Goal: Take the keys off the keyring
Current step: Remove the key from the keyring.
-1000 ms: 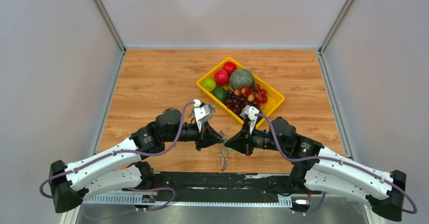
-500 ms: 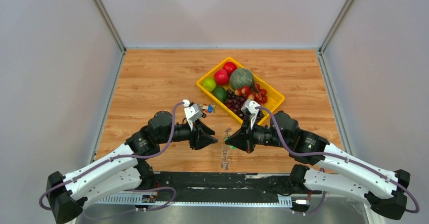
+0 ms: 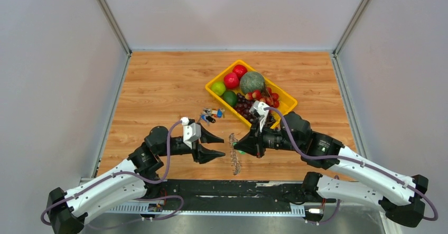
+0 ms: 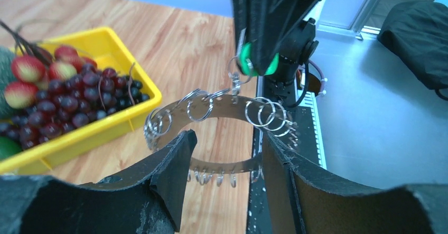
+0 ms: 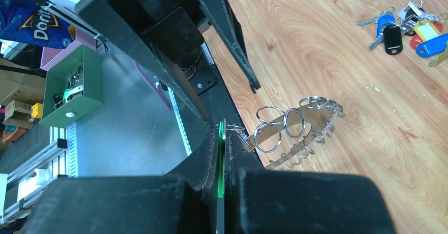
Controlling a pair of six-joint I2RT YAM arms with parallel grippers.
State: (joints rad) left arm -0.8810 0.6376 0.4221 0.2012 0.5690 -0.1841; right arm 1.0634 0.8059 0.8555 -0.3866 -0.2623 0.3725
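The keyring (image 3: pixel 234 159) is a large flat metal band hung with several small silver rings; I cannot make out key blades on it. It hangs above the table's near edge from its green tag (image 4: pixel 257 59). My right gripper (image 3: pixel 238 149) is shut on that tag (image 5: pixel 220 160), and the band (image 5: pixel 298 125) dangles just past its tips. My left gripper (image 3: pixel 223 147) is open and empty, just left of the band. In the left wrist view the band (image 4: pixel 211 104) hangs beyond my spread fingers (image 4: pixel 169 181).
A small bunch of keys with blue, red and black heads (image 3: pixel 211 113) lies on the wood behind my left gripper, and shows in the right wrist view (image 5: pixel 407 25). A yellow tray (image 3: pixel 288 103) of fruit and grapes stands behind the right arm.
My left arm has drawn back a little to the left, away from the ring, and its jaws have opened partway. The coloured bunch is uncovered. The right gripper still holds the tag.
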